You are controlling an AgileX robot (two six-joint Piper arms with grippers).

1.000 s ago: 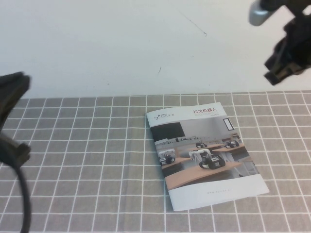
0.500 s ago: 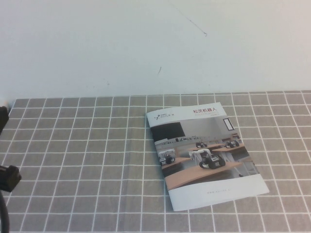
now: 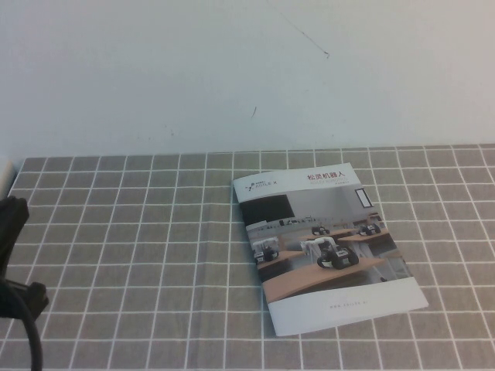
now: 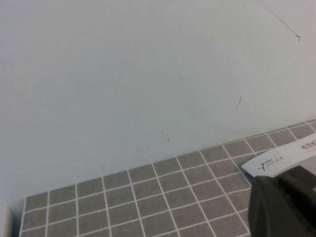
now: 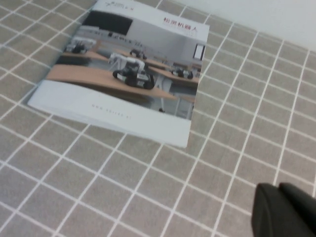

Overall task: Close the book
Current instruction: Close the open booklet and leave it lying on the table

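Book (image 3: 325, 247) is lying closed, cover up, flat on checked cloth (image 3: 131, 263), right of cloth's centre, a bit skewed to the grid. L gripper (image 4: 284, 202) is sitting by cloth's left edge, well apart from book; open or closed, can't tell. R gripper (image 5: 282, 211) is showing only as a dark bit in R wrist view, hanging over cloth, clear of book; grip state can't tell either.

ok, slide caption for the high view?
Closed book lies flat on the checked cloth; left tool sits at the left edge, right tool is out of this view.
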